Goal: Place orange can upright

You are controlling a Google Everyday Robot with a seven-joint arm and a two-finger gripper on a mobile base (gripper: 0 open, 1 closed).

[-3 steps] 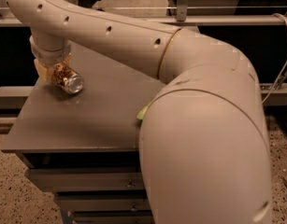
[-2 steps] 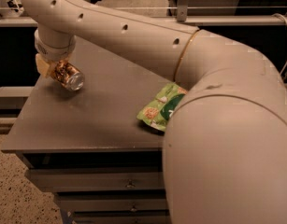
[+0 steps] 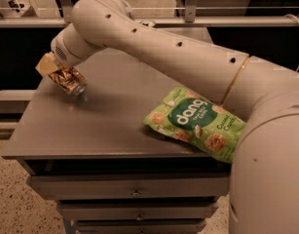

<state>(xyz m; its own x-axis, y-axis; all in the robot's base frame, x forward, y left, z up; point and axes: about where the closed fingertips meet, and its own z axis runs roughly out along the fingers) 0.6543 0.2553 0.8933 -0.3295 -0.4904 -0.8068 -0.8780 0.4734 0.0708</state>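
The orange can (image 3: 69, 80), orange-brown with a golden mottled pattern, is at the far left of the grey table (image 3: 115, 116). It is tilted, with its silver end pointing down and to the right, just above the tabletop. My gripper (image 3: 59, 72) comes from the wrist at the upper left and is shut on the can's upper part. My arm (image 3: 178, 52) stretches across the table from the right.
A green snack bag (image 3: 197, 123) lies flat on the right part of the table, partly behind my arm. Drawers (image 3: 134, 191) sit under the tabletop. A metal rail (image 3: 188, 21) runs behind the table. The table's left edge is close to the can.
My arm's elbow has swung away to the right, uncovering the green snack bag. The can stays in the gripper at nearly the same spot, still tilted.
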